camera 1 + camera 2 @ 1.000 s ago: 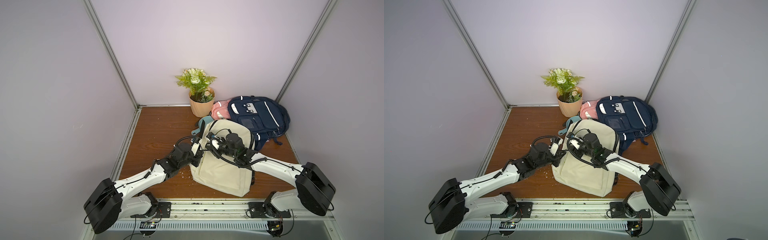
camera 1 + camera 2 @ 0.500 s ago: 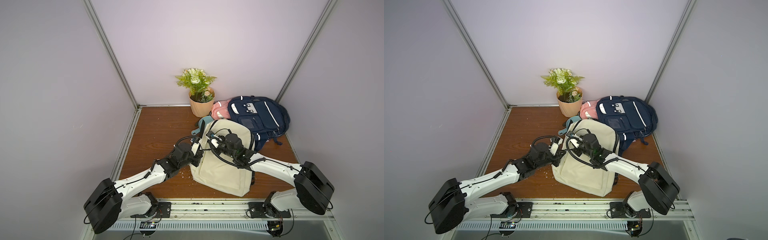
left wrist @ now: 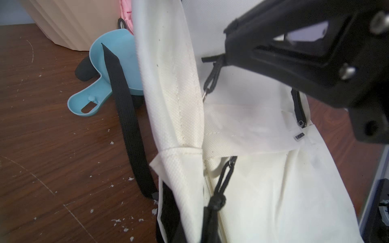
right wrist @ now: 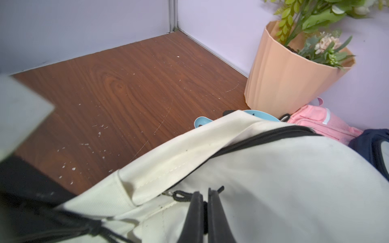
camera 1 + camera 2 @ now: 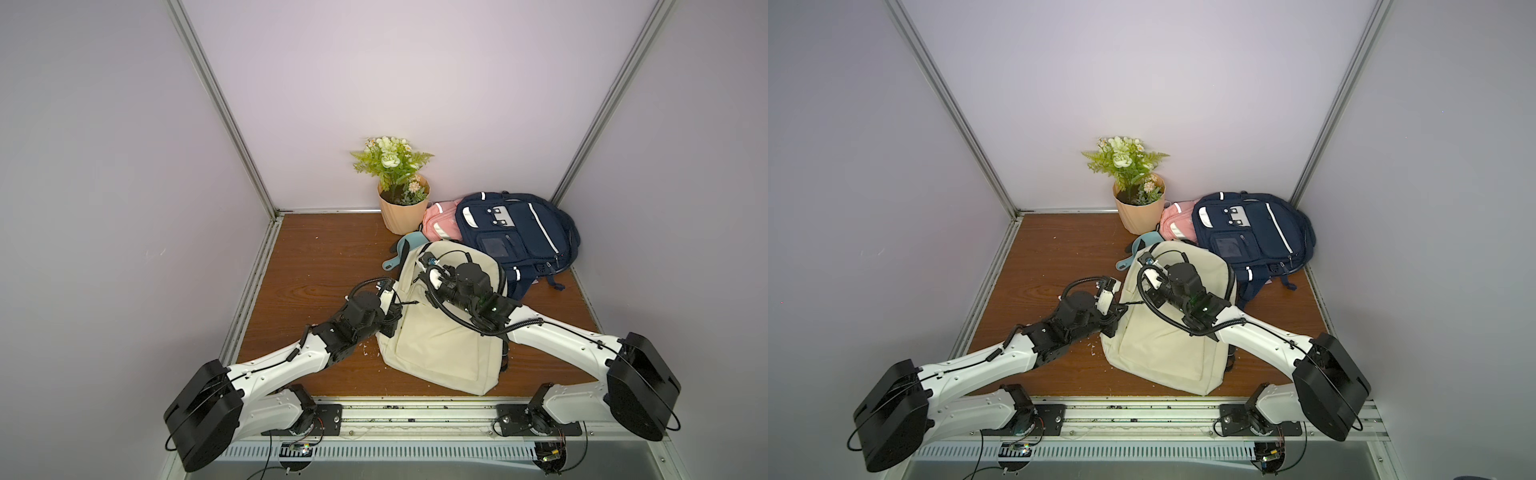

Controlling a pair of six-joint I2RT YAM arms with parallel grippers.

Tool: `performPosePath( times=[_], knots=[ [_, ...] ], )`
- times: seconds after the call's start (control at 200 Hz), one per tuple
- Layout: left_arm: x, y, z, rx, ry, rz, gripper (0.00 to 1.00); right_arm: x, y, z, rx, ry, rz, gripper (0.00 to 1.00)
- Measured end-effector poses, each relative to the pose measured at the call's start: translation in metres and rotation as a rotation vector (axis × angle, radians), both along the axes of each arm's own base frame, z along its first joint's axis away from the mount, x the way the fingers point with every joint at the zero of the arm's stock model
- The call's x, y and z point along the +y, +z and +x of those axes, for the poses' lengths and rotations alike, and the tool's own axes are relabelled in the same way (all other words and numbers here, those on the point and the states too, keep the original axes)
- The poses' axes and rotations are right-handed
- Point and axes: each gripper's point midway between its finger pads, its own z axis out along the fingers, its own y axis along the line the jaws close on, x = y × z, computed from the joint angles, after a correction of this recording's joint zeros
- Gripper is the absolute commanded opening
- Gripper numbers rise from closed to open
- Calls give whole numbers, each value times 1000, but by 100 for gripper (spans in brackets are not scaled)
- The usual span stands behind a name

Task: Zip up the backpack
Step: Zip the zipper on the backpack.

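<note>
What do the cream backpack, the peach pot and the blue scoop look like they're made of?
Backpack: woven fabric, matte; the weave and stitched seams show, likely canvas or polyester. Pot: probably plastic, smooth matte, with even moulded flutes. Scoop: plastic, smooth with a slight sheen, moulded in one piece with a hanging slot.

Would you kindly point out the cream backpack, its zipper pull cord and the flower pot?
cream backpack (image 5: 440,349): top view, front panel.
zipper pull cord (image 4: 181,195): right wrist view, knotted loop.
flower pot (image 5: 1139,216): top view, ribbed side wall.
</note>
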Motion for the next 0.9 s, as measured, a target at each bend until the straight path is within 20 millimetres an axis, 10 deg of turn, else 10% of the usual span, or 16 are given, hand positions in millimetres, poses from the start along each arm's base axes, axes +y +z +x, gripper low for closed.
performPosePath(
  times=[0.711, 0.901],
  knots=[
    [10, -4, -9, -10, 17, -37, 1, -9, 28, 54, 19, -213, 13, 0],
    [16, -8, -6, -6, 52, -12, 46, 5, 34, 47, 26, -186, 43, 0]
  ],
)
